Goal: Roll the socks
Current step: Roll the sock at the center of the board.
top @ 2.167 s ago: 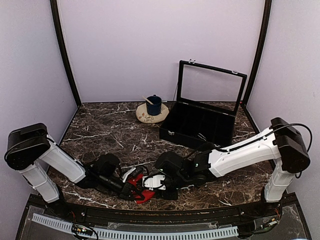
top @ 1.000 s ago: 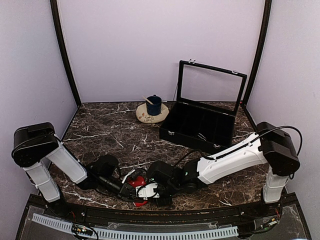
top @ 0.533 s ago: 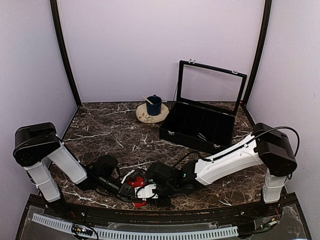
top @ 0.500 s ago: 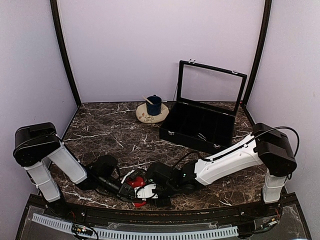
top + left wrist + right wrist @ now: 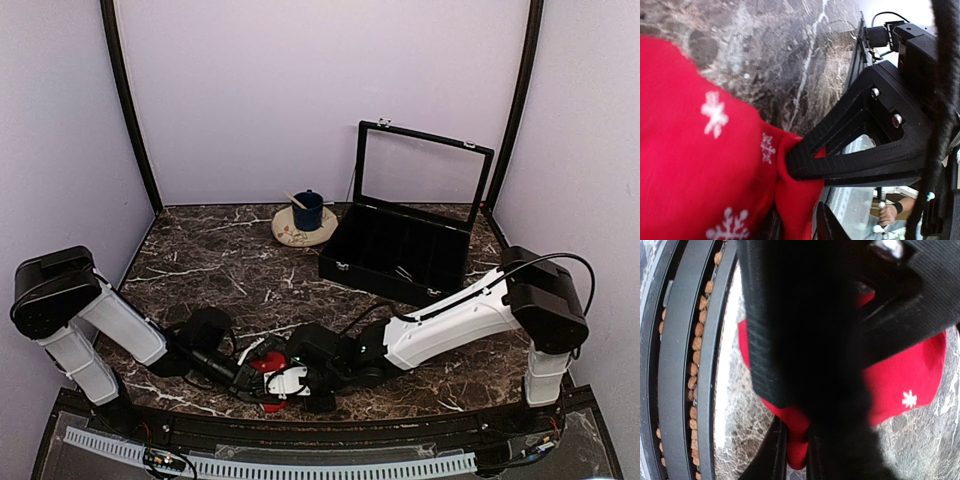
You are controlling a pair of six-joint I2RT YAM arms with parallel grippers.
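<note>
Of the socks, only the red one with white snowflakes (image 5: 267,363) shows, bunched near the table's front edge; I cannot make out a black sock. Both grippers meet on it. In the left wrist view the red sock (image 5: 700,160) fills the left half, and a fold of it sits between the fingers of my left gripper (image 5: 800,227), touching both. The right gripper's black finger (image 5: 850,150) presses into that same fold. My right gripper (image 5: 796,450) is shut on a narrow tongue of the red sock (image 5: 905,375). Seen from above, the left gripper (image 5: 258,385) and the right gripper (image 5: 284,384) almost touch.
An open black compartment case (image 5: 400,255) with a raised clear lid stands at the back right. A blue mug on a saucer (image 5: 307,212) sits at the back centre. The table's front rail (image 5: 685,365) runs right beside the sock.
The right arm has slid left and its jaws have closed on the red sock. The left jaws have widened a little around the fold. The left arm has shifted slightly left.
</note>
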